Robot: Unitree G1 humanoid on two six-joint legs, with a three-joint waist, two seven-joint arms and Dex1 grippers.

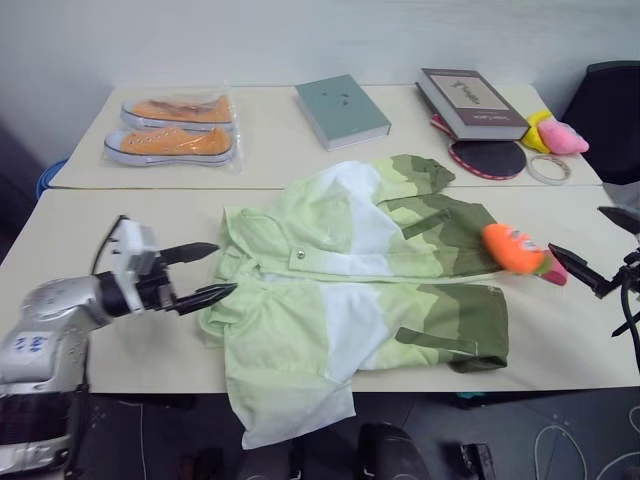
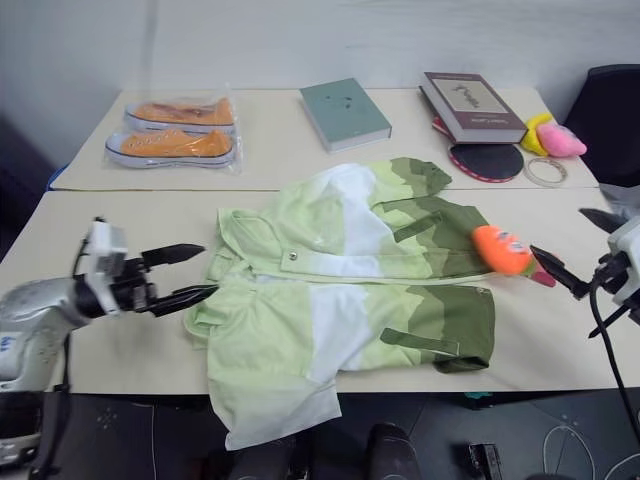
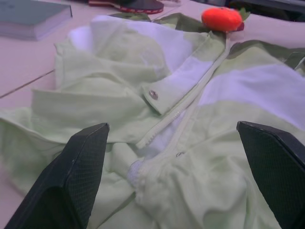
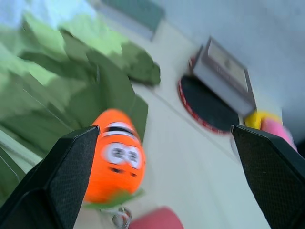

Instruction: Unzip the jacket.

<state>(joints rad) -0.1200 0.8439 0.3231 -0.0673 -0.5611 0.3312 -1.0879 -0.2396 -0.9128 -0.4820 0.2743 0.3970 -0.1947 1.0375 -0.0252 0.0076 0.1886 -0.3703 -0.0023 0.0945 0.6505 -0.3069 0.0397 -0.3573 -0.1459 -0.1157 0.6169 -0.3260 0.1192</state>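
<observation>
On the near table [image 1: 120, 350], at its left side, the left gripper [image 1: 213, 270] hovers with jaws spread and empty, fingertips just beside the collar end of the jacket [image 1: 360, 290]. It lies flat mid-table, zipper parted near the collar. At the hem sits an orange plush toy [image 1: 512, 248], and the right gripper [image 2: 580, 255] stands wide open beside it.
</observation>
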